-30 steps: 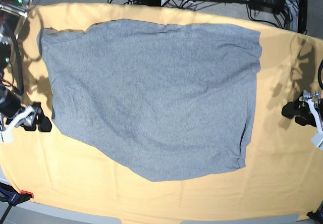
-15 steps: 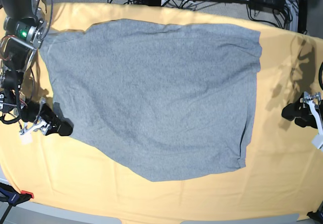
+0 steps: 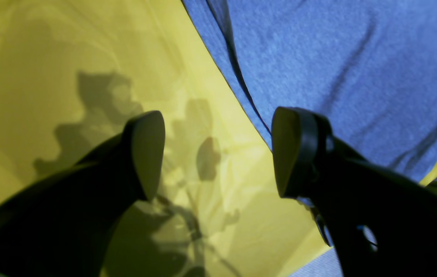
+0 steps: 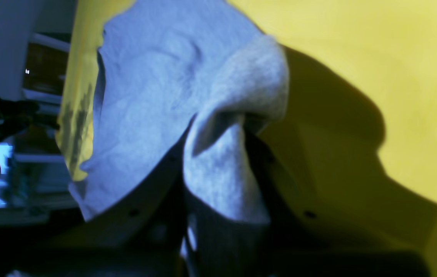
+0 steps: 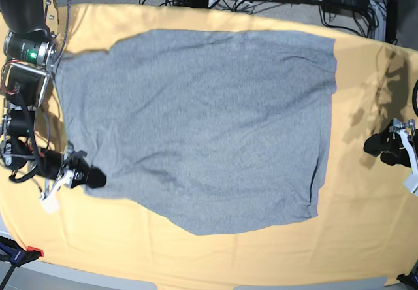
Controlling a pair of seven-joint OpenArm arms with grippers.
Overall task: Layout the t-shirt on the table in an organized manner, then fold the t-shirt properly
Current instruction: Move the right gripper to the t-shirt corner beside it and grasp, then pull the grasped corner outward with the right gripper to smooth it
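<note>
T-shirt (image 5: 202, 127) lies mostly flat on bench (image 5: 366, 238); right claw (image 5: 91, 176) pinched shut on its near edge, probably a thin bite that may slip when pulled; left claw (image 3: 218, 154) wide open, empty

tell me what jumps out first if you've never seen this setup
The big grey t-shirt spread across most of the yellow-orange table takes the eye first. Next, at the base view's left edge, the right gripper is shut on the shirt's edge, with a fold of cloth bunched between its jaws in the right wrist view. The left gripper hovers open well above bare table off the shirt's other side.
</note>
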